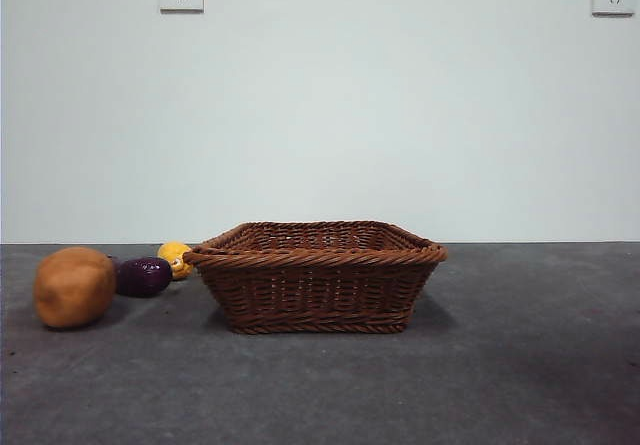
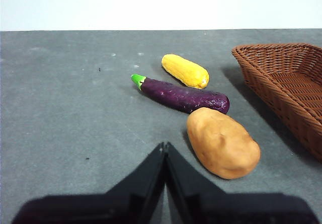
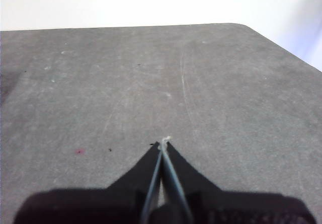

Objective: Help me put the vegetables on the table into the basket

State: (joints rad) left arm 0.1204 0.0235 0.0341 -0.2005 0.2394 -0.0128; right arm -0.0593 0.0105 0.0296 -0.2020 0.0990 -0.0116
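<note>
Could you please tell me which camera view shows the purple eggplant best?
The left wrist view: the eggplant lies full length, green stem visible. The front view shows only its rounded end, beside the potato. The right wrist view misses it.
</note>
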